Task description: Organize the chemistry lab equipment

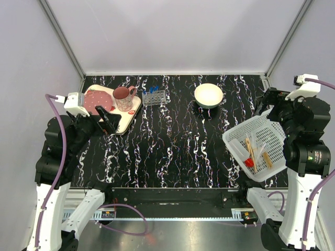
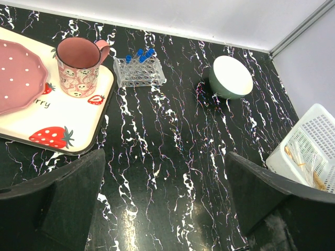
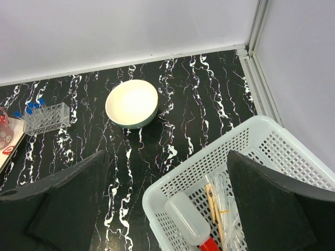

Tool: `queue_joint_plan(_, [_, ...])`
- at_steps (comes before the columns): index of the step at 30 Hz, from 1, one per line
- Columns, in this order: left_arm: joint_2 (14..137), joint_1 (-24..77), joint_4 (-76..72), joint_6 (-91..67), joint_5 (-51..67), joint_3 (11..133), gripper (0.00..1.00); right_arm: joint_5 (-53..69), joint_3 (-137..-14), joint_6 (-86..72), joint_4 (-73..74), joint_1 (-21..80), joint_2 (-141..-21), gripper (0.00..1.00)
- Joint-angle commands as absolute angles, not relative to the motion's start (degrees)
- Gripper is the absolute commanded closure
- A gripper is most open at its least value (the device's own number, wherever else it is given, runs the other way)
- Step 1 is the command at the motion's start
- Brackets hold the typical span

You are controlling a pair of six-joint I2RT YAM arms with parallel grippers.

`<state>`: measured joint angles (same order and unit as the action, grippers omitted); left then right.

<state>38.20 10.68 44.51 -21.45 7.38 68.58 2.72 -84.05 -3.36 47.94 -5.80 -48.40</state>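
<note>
One clear rack (image 2: 138, 73) of blue-capped tubes (image 2: 141, 56), about four caps showing, stands at the back of the black marbled desk (image 1: 178, 141). It sits between a strawberry-print tray (image 1: 128, 119) and one cream bowl (image 1: 209, 95). The tray carries one pink mug (image 1: 123, 98) and one dotted plate (image 1: 98, 100).

At the right edge, one white perforated basket (image 1: 238, 133) holds the remaining equipment. Inside are at least two tan wooden sticks (image 1: 250, 150), a loose cluster of clear pipettes (image 3: 230, 209) too tangled to count, and one pale bottle with a red tip (image 1: 249, 162).

The left arm hangs bent over the tray's near corner. Its end effector (image 2: 163, 157) is spread wide and empty, aimed across the desk toward the rack and bowl. The right arm is folded high beside the basket, its end effector (image 3: 167, 157) likewise spread wide and gripping nothing, above the basket's far rim.
</note>
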Motion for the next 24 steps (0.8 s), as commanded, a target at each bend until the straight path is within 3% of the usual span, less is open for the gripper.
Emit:
queue_joint_plan(1, [37.4,10.5,43.9,-21.4,8.6,71.0,0.01,4.0,-84.2,-4.2,47.0,-6.0,-48.3,0.0])
queue_joint_plan(24, [38.7,10.5,46.8,-19.6,9.6,73.6,0.01,7.0,-84.2,-3.3,47.2,-6.0,-48.8,0.0])
